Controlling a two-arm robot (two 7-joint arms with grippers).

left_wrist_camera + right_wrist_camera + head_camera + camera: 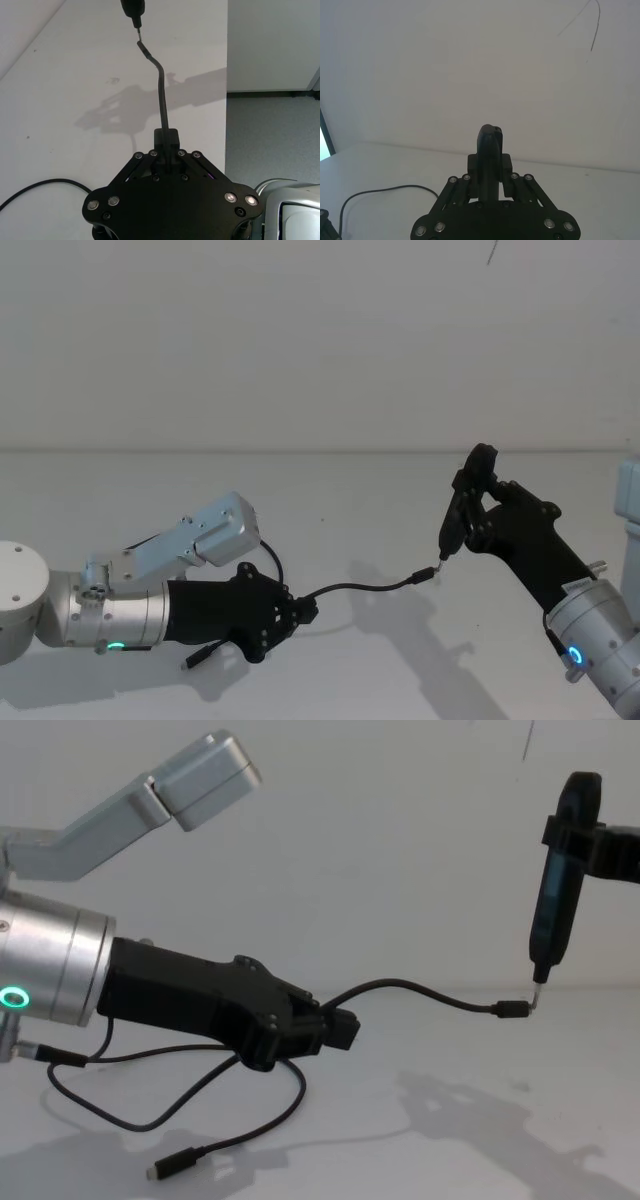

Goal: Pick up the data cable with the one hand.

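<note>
The data cable point(370, 587) is a thin black line. My left gripper point(300, 612) is shut on it low over the table's left part. From the fingers point(335, 1030) the cable point(420, 988) arcs rightward through the air to a small plug point(510, 1010). Behind the gripper it loops down, and its other plug point(165, 1167) lies on the table. In the left wrist view the cable point(161, 85) rises from the shut fingers point(166, 137). At the right, my right gripper point(480, 510) is shut on a slim black pen-like tool point(555, 890). The tool's metal tip sits right at the raised plug.
The white table point(330, 670) ends at a pale wall behind and drops off to a grey floor point(270, 140) on one side. A slack stretch of black cable point(375, 191) lies on the table. My grey right arm is at the right edge.
</note>
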